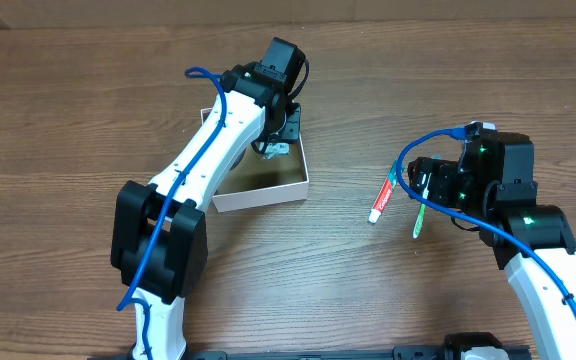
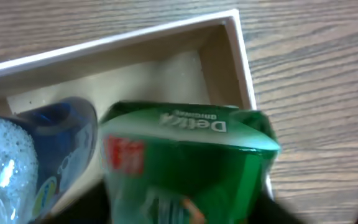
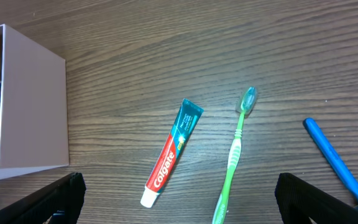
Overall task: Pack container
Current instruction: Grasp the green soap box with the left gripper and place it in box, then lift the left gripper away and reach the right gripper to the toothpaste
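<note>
The container [image 1: 263, 192] is a shallow white cardboard box with a brown inside, left of the table's middle. My left gripper [image 1: 273, 140] reaches into its far right corner and is letting go of a green Dettol soap pack [image 2: 185, 155] over the box floor [image 2: 166, 74]. A blue and clear bottle [image 2: 42, 162] lies in the box to the pack's left. My right gripper [image 1: 418, 185] is open and empty, hovering above a Colgate toothpaste tube [image 3: 169, 155] and a green toothbrush [image 3: 234, 158] that lie on the table to the right of the box wall [image 3: 33, 112].
The toothpaste [image 1: 381, 200] and toothbrush [image 1: 419, 222] lie side by side between the box and the right arm. A blue razor lies on the table at the right of the right wrist view. The table is brown wood.
</note>
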`<state>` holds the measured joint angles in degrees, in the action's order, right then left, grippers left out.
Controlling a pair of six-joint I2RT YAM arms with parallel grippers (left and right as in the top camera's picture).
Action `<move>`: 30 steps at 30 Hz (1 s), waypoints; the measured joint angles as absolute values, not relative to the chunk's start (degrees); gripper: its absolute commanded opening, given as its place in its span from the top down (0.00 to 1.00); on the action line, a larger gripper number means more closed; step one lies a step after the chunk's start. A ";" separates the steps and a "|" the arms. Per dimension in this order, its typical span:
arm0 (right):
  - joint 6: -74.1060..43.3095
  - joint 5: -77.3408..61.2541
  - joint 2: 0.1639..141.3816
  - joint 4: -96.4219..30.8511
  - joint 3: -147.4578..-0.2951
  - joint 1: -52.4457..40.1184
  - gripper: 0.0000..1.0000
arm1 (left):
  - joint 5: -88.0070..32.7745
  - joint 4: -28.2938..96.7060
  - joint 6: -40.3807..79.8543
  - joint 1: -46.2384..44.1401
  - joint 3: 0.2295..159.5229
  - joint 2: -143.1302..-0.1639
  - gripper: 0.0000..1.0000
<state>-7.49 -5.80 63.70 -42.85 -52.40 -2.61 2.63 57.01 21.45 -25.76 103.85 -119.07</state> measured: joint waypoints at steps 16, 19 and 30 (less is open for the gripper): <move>-7.46 -5.78 63.70 -42.89 -52.40 -2.61 0.00 | 7.90 69.97 20.18 -24.27 117.75 -101.36 0.00; -7.44 -5.78 63.70 -42.89 -52.40 -2.61 0.00 | 9.32 73.52 21.08 -18.06 119.28 -95.64 0.01; -7.44 -5.78 63.70 -42.89 -52.40 -2.61 0.00 | 3.51 73.73 25.41 -0.23 106.08 -108.79 0.80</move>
